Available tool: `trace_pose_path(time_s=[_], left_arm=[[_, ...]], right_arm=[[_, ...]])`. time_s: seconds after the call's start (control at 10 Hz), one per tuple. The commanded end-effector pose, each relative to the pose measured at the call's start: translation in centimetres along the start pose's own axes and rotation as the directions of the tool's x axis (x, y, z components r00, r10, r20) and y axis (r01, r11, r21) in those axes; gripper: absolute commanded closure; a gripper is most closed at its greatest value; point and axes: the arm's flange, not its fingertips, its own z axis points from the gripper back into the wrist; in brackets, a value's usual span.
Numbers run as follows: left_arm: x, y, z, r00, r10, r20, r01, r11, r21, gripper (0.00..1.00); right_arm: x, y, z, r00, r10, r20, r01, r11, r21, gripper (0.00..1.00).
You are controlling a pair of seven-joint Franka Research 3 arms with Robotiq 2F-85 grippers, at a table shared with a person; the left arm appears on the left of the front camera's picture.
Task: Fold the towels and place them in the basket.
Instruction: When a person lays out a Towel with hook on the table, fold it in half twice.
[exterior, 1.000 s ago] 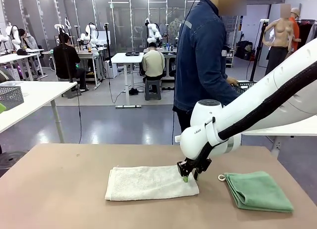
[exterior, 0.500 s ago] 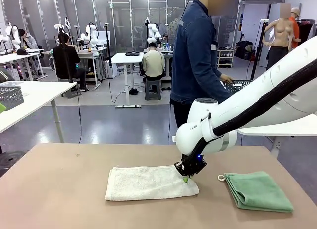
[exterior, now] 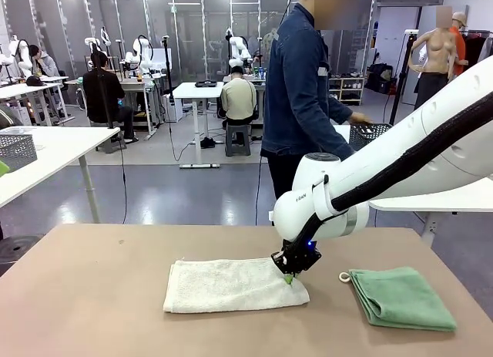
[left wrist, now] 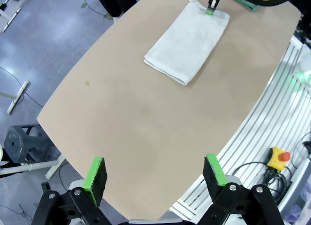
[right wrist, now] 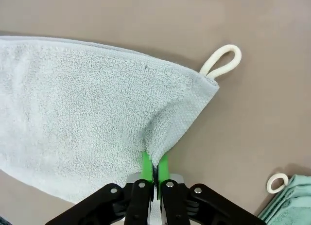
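Cream-white towel [exterior: 235,285] is lying flat, already folded once, near the middle of the tabletop [exterior: 92,295]; the mint green towel [exterior: 402,297] is sitting folded toward the right edge. We are seeing the right gripper [exterior: 289,276] pinching the cream towel's right edge, pads clamped tight on a small fold of terry. We are judging the bite shallow: lifting could let the cloth slip out or drag the layers apart. The right arm is reaching down steeply. The left gripper [left wrist: 154,172] is hovering high, spread wide, holding nothing.

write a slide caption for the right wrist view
Right gripper shut, pinching the short edge of the cream-white towel near its loop.
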Motion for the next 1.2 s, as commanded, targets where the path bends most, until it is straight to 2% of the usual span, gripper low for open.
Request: trace_pose_path(time_s=[0.0, 0.1, 0.3, 0.5, 0.6, 0.9, 1.1], left_arm=[[0.1, 0.2, -0.1, 1.0, 0.007, 0.005, -0.007, 1.0, 0.001, 0.0], [0.1, 0.2, -0.1, 1.0, 0.007, 0.005, -0.007, 1.0, 0.001, 0.0], [0.1, 0.2, -0.1, 1.0, 0.007, 0.005, -0.007, 1.0, 0.001, 0.0], [0.1, 0.2, -0.1, 1.0, 0.007, 0.005, -0.007, 1.0, 0.001, 0.0], [0.1, 0.2, -0.1, 1.0, 0.007, 0.005, -0.007, 1.0, 0.001, 0.0], [0.1, 0.2, -0.1, 1.0, 0.007, 0.005, -0.007, 1.0, 0.001, 0.0], [0.1, 0.2, -0.1, 1.0, 0.007, 0.005, -0.007, 1.0, 0.001, 0.0]], right_arm=[[0.0, 0.0, -0.1, 1.0, -0.001, -0.003, 0.001, 1.0, 0.0, 1.0], [0.0, 0.0, 0.0, 1.0, 0.0, 0.0, 0.0, 1.0, 0.0, 0.95], [-1.3, 0.1, 5.8, 0.999, 0.039, 0.002, -0.038, 0.998, -0.057, 0.95], [-1.9, -0.8, 10.5, 0.999, 0.033, -0.036, -0.04, 0.981, -0.191, 0.95], [-1.8, -0.9, 12.3, 1.0, 0.003, -0.012, -0.006, 0.966, -0.259, 0.95], [-0.5, 2.9, 15.9, 0.998, 0.059, -0.017, -0.061, 0.948, -0.313, 0.95], [0.4, 6.3, 16.2, 0.994, 0.106, -0.03, -0.11, 0.945, -0.308, 0.95]])
